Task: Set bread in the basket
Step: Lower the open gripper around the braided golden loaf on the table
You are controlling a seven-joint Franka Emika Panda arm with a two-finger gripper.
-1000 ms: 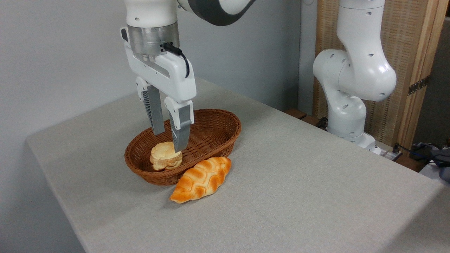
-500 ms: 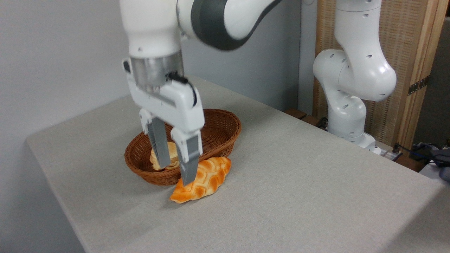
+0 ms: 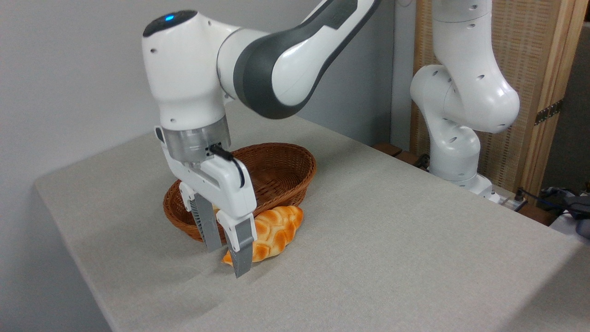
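You've got the tool (image 3: 227, 258) spread, ribbed grey fingers straddling the near tip of the glossy braided loaf (image 3: 269, 233), which lies on the cloth-textured desk (image 3: 392, 240) against the woven wicker basket (image 3: 286, 170).

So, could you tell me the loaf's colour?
Golden-orange loaf with cream grooves, per the fixed camera.

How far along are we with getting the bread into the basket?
Roughly halfway, it seems. The basket is partly hidden by the arm, so I can't confirm a bun inside. In hand: the open tool is low at the braided loaf, fingers astride its near end. Left: grip, lift and drop it in.
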